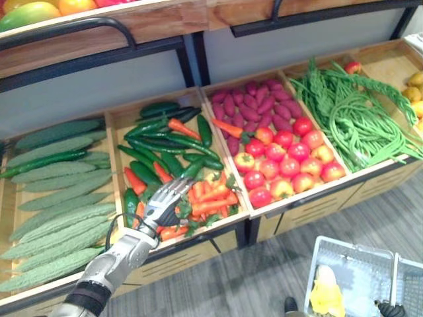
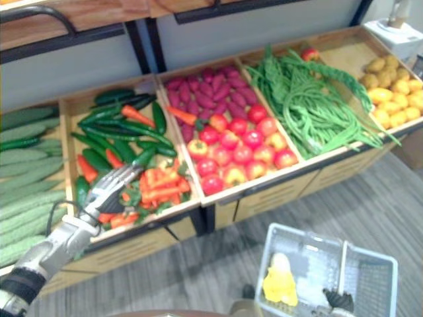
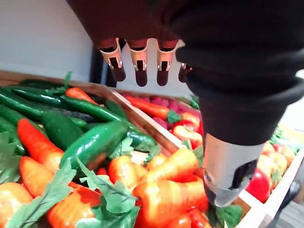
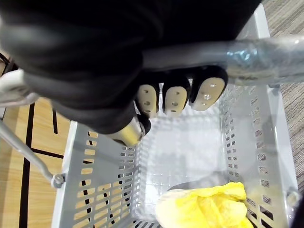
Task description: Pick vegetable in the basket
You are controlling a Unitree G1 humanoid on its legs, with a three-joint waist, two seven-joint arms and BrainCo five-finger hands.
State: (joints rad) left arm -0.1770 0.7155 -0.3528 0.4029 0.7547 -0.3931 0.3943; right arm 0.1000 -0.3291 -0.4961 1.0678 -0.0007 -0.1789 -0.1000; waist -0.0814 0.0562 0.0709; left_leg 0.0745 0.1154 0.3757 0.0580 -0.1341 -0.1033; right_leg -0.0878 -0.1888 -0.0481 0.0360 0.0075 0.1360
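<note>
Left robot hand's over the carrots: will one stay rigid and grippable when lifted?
Probably stiff: the carrots below the left robot hand hold their tapered shape in the heap. Their glossy skin looks slippery, so a loose pinch might slide off. Piled among leafy tops, neighbours may roll when one lifts.

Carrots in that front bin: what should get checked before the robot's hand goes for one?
1. Left hand ready to grasp: ok, fingers straight, holding nothing.
2. Hand over the right spot: ok, it is above the carrots.
3. A carrot free to lift: ok, though green leaves and a glossy green vegetable lie over several.
4. Hand touching a carrot: cannot tell.
5. Right hand secure on the basket handle: ok, fingers curled round it.
6. Room in the basket: ok, a yellow item lies in it with space beside.
</note>
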